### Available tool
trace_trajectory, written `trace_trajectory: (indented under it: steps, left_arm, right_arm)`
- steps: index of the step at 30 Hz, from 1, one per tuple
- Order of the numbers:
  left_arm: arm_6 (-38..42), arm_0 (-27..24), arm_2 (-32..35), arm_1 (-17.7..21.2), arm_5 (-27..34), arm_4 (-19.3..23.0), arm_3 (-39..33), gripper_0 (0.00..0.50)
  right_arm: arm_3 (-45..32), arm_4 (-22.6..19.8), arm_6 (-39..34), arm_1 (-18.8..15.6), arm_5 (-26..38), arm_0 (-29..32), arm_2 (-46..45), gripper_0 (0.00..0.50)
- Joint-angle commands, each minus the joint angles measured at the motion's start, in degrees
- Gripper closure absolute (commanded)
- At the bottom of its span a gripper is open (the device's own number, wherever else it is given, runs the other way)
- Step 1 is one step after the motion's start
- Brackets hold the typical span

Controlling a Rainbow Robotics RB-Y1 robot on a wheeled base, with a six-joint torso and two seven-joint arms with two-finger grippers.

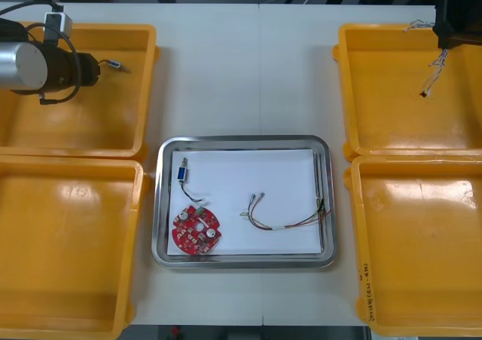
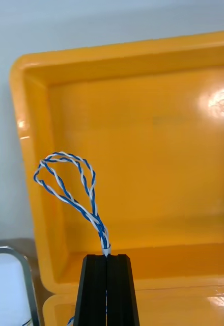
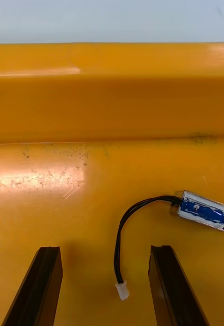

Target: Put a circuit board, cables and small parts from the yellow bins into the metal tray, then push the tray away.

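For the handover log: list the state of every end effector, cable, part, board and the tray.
left end effector: open, over the far left yellow bin.
right end effector: shut on the blue and white cable, above the far right yellow bin.
small metal part: loose on that left bin's floor, black cable attached.
metal tray: white inside, loaded.
circuit board: flat in the tray.
red and yellow cable: lying in the tray.
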Motion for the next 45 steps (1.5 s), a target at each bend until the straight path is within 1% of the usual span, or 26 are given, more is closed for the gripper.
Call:
trace_trajectory:
  steps: [1,5,6,8,13,17,18,21,28,31,34,36,37,42,45]
  left_arm:
    - [-4.29,-1.03,-1.4,0.94,-2.27,1.0,-0.39,0.0]
    - [-3.94,-0.5,-3.24,0.94,-6.05,1.35,-0.21,0.0]
    - [-3.94,-0.5,-3.24,0.94,-6.05,1.35,-0.21,0.0]
    - [-3.58,-0.33,-4.65,0.94,-7.45,1.79,-0.21,0.0]
    - [-3.5,0.2,-5.18,1.02,-7.45,2.23,-0.12,0.0]
    - [-3.5,0.81,-6.06,0.94,-7.45,2.67,-0.12,0.0]
    - [-3.5,0.81,-6.06,0.94,-7.45,2.67,-0.12,0.0]
    - [-3.58,1.52,-6.14,1.02,-7.45,2.84,-0.21,0.0]
    - [-4.29,2.75,-6.14,1.46,-7.45,3.02,-0.21,0.0]
    - [-4.38,2.92,-6.14,1.46,-7.45,3.37,-0.21,0.0]
    - [-4.38,3.1,-6.06,1.46,-7.45,3.72,-0.21,0.0]
    - [-4.38,3.1,-6.14,1.46,-7.45,3.9,-0.21,0.234]
    - [-4.38,3.1,-6.14,1.46,-7.45,4.08,-0.21,0.5]
    - [-4.38,3.19,-6.14,1.46,-7.45,4.51,-0.21,0.5]
    - [-4.38,3.19,-6.14,1.46,-7.45,4.87,-0.21,0.5]
  right_arm:
    - [-7.7,-4.73,0.94,-3.65,0.22,2.03,0.74,0.5]
    - [-12.89,-9.13,1.73,-4.44,0.22,4.4,0.82,0.5]
    - [-12.89,-9.13,1.73,-4.44,0.22,4.4,0.82,0.5]
    - [-16.49,-12.2,2.43,-4.97,0.22,5.9,1.44,0.5]
    - [-22.64,-16.6,3.75,-6.28,0.22,7.92,4.34,0.5]
    - [-28.62,-17.21,4.63,-6.64,0.22,9.06,8.21,0.5]
    - [-28.62,-17.21,4.63,-6.64,0.22,9.06,8.21,0.5]
    - [-33.19,-17.21,4.98,-6.64,0.22,9.06,12.78,0.5]
    - [-38.11,-17.48,6.3,-6.64,0.22,8.97,19.37,0.5]
    - [-38.46,-17.91,10.43,-6.64,0.22,8.97,21.04,0.5]
    - [-38.55,-18.35,15.09,-5.93,0.22,9.06,22.18,0.5]
    - [-38.64,-18.35,16.84,-5.32,0.22,8.97,22.62,0.5]
    - [-38.64,-18.35,18.07,-4.79,0.22,8.97,22.97,0.5]
    - [-38.55,-17.65,22.21,-2.77,0.22,8.97,24.91,0.5]
    - [-38.2,-16.42,25.11,-1.36,0.22,8.88,26.31,0.5]
